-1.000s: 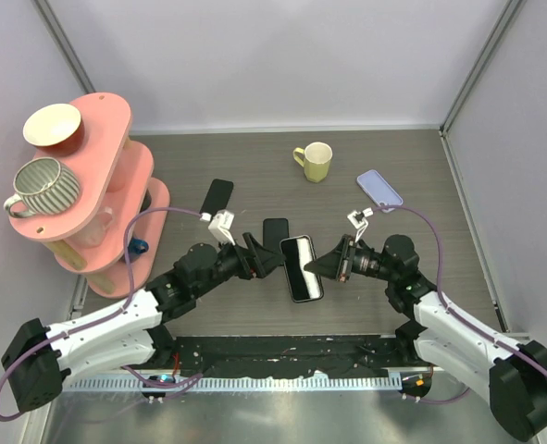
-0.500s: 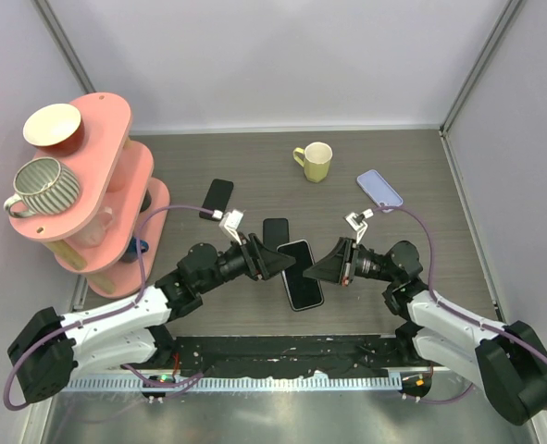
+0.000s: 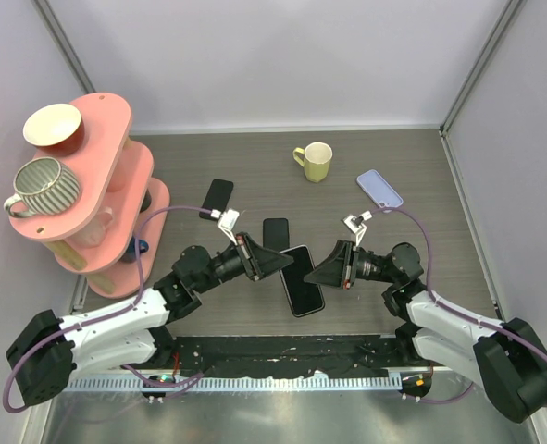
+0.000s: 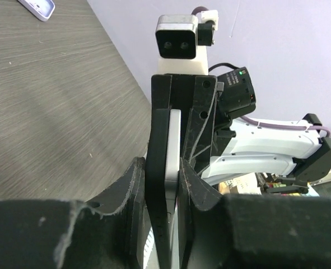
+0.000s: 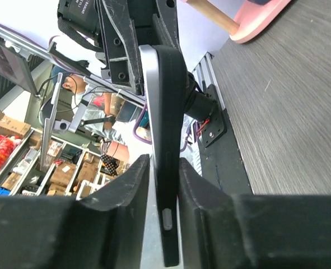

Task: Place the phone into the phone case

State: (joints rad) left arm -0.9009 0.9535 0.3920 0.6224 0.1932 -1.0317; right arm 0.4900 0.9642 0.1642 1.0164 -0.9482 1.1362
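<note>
The phone (image 3: 301,280), dark screen up, hangs well above the table's middle, held from both sides. My left gripper (image 3: 278,265) is shut on its left edge and my right gripper (image 3: 320,271) is around its right edge. In the left wrist view the black phone case (image 4: 157,168) lies flat against the silver phone (image 4: 175,151), both pinched in the left gripper (image 4: 163,180). The right wrist view shows the same pair edge-on, silver phone (image 5: 147,101) beside black phone case (image 5: 168,129), held in the right gripper (image 5: 164,174). Whether the phone sits fully in the case I cannot tell.
A second black phone-shaped slab (image 3: 275,231) lies just behind the held one and another (image 3: 218,195) farther left. A lavender case (image 3: 379,189) and a yellow mug (image 3: 315,161) sit at the back right. A pink tiered stand (image 3: 106,120) with cups fills the left.
My left gripper has closed onto the phone and case. The held pair has turned slightly and risen a little. The right gripper has opened slightly.
</note>
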